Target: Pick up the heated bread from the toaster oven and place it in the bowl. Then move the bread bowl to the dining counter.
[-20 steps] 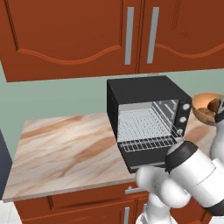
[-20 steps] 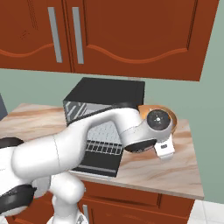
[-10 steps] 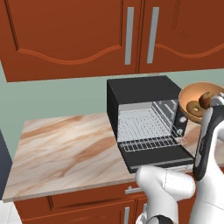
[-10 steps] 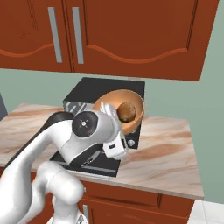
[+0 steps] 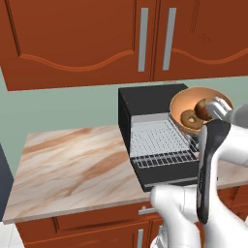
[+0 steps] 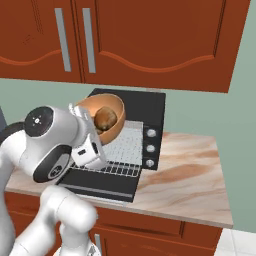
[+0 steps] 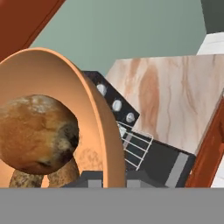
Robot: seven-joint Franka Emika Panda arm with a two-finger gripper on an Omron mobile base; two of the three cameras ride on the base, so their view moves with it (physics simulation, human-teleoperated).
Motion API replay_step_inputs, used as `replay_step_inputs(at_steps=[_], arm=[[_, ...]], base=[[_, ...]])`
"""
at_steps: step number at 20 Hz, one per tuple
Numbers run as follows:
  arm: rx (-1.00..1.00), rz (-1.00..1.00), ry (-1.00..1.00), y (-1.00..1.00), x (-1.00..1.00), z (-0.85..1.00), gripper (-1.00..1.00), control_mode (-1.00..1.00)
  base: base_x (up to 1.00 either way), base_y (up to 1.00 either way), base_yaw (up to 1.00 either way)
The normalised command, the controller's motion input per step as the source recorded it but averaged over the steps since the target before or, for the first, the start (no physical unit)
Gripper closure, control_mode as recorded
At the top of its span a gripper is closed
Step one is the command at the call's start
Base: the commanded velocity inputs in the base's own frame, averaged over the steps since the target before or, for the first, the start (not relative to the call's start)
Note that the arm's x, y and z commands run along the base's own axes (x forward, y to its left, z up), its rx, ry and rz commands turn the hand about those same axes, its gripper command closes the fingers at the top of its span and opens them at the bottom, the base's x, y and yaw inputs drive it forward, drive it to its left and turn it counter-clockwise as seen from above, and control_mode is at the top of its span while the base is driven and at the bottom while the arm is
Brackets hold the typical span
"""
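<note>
The small roundish orange-brown bread [image 7: 37, 133] already sits in the shallow orange-tan wooden bowl [image 6: 116, 122], which the two-finger gripper [image 6: 85, 117] clasps by its rim, tilted, above the open black toaster oven [image 5: 145, 104], so the dining counter remains.

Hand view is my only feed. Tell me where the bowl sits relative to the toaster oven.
Observer: The round orange-tan wood-like bowl is off the counter, held by the end effector in front of the black box-shaped toaster oven, above its dropped door.
Operator: Report the oven's inside.
Observer: The wire rack is bare, with nothing left on it.
Operator: Give me the bowl's tilt.
Observer: From the right base view it tips, with its opening partly sideways. The small orange-brown bread rests inside.
</note>
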Motion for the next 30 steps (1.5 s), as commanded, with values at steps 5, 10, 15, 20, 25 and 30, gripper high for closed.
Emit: replay_step_inputs(at_steps=[5, 10, 15, 20, 25, 30], arm=[[0.0, 0.05, 0.0, 0.08, -0.11, -0.01, 1.0, 1.0], [0.0, 0.0, 0.0, 0.0, 0.0, 0.0, 1.0, 1.0], [0.0, 0.0, 0.0, 0.0, 0.0, 0.0, 1.0, 1.0], [0.0, 0.0, 0.0, 0.0, 0.0, 0.0, 1.0, 1.0], [0.0, 0.0, 0.0, 0.0, 0.0, 0.0, 1.0, 1.0], [0.0, 0.0, 0.0, 0.0, 0.0, 0.0, 1.0, 1.0]], base=[[-0.8, -0.02, 0.49], [-0.62, -0.06, 0.94], [-0.08, 0.0, 1.0], [-0.07, 0.15, 1.0], [-0.02, 0.48, 0.92], [0.0, 0.58, 0.87]])
